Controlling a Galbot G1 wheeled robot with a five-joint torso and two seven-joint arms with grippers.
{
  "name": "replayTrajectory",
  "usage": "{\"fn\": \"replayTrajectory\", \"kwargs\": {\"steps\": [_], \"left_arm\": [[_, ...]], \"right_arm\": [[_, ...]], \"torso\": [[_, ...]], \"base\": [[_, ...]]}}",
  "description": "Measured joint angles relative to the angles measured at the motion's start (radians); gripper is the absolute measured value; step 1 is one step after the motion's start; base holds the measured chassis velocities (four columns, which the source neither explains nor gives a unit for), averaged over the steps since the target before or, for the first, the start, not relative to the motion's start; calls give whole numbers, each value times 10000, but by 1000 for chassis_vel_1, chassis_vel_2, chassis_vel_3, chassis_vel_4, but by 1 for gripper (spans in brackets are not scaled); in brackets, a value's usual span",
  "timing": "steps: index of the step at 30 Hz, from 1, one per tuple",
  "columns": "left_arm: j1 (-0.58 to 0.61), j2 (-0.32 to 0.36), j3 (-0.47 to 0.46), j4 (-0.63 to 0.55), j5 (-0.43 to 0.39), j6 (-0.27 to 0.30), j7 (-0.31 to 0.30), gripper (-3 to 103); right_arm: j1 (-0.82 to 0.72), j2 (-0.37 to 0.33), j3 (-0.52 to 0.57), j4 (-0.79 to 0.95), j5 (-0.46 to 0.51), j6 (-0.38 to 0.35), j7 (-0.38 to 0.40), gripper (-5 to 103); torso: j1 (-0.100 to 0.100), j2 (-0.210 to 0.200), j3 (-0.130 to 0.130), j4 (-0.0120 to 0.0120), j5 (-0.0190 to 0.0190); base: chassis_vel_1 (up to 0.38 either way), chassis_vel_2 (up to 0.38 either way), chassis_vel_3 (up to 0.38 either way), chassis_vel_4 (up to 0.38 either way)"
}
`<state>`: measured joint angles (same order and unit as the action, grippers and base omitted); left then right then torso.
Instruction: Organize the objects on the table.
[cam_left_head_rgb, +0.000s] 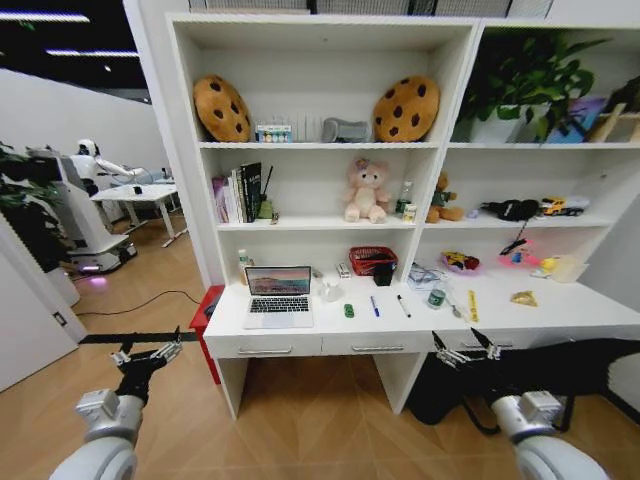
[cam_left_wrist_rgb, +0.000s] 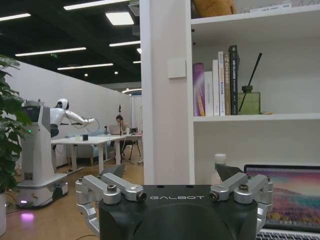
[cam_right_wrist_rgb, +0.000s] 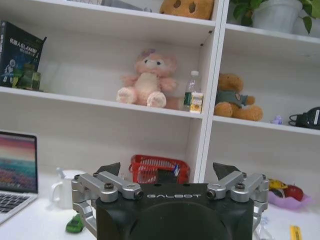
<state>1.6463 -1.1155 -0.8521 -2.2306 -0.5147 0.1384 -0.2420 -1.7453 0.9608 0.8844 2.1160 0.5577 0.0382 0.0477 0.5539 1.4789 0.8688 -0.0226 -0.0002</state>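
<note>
Desk items awaiting sorting
Left claw (cam_left_head_rgb: 147, 352) and right claw (cam_left_head_rgb: 466, 346) hovering agape short of the desk (cam_left_head_rgb: 300, 335); laptop (cam_left_head_rgb: 279, 295), green car (cam_left_head_rgb: 349, 311), pens (cam_left_head_rgb: 375, 306) lying beyond.

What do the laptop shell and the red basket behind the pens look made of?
The laptop shell looks like matte silver metal, judging by its even grey sheen; painted plastic is possible. The red basket looks like plastic or coated wire, with an open mesh wall.

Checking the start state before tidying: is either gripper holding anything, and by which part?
Nothing is held. The left gripper and right gripper hang open and empty, short of the table.
</note>
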Motion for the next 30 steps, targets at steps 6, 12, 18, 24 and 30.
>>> {"fn": "replayTrajectory", "kwargs": {"steps": [6, 12, 18, 24, 30], "left_arm": [[200, -137, -99, -9, -264, 64, -58, 100], [195, -4, -110, 90, -206, 62, -52, 100], [67, -191, 58, 131, -173, 63, -81, 100], [-94, -348, 244, 231, -63, 83, -136, 100], [-87, -383, 244, 130, -21, 103, -184, 100]], "right_arm": [[148, -12, 186, -29, 446, -206, 173, 100], [235, -31, 250, 36, 280, -246, 168, 100], [301, 209, 71, -104, 108, -265, 166, 100], [472, 169, -5, -183, 108, -347, 186, 100], [536, 140, -81, -153, 132, -397, 210, 100]], "torso": [[-2, 0, 0, -3, -1], [-6, 2, -2, -2, 1], [-7, 3, -3, -4, 2], [-7, 3, -3, -1, 2], [-6, 3, -2, -1, 1]], "base": [[-116, 105, 104, -106], [-53, 75, 70, -69], [-27, 26, 27, -34], [-64, 81, 71, -82], [-74, 81, 83, -80]]}}
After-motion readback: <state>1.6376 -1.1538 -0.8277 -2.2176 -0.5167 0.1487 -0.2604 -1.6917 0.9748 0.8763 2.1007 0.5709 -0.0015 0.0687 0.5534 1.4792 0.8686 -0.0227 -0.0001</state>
